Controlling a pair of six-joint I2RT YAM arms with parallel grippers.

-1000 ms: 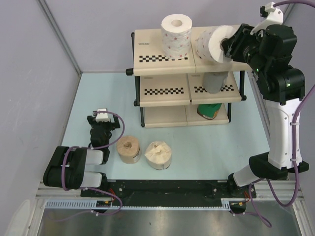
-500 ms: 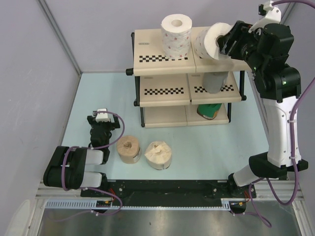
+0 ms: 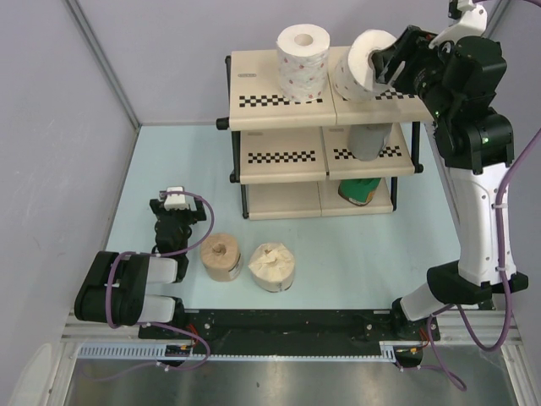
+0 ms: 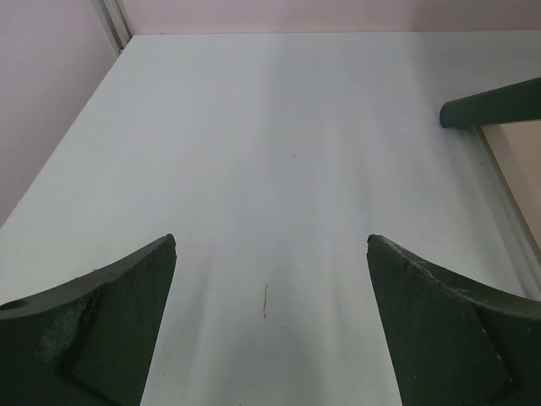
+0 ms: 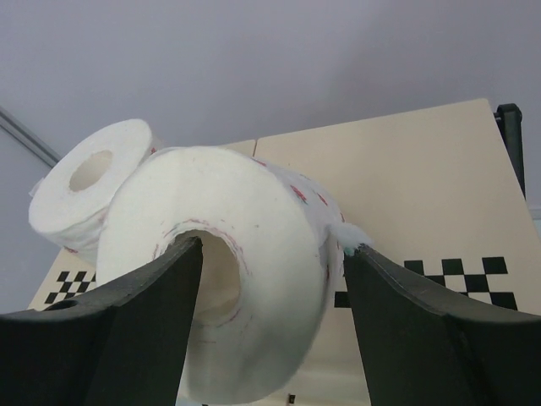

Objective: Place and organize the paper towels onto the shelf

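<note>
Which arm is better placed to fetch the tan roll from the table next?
Left: the left gripper, open, sits near the tan roll, while the right gripper straddles a dotted roll atop the shelf.

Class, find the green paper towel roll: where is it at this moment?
In the top view the green roll sits on the bottom tier of the shelf, in its right half, just below the grey roll on the middle tier.

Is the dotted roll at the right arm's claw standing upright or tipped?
Tipped. The dotted roll leans, its centre hole facing the right gripper; the upright roll beside it has its hole facing up.
</note>
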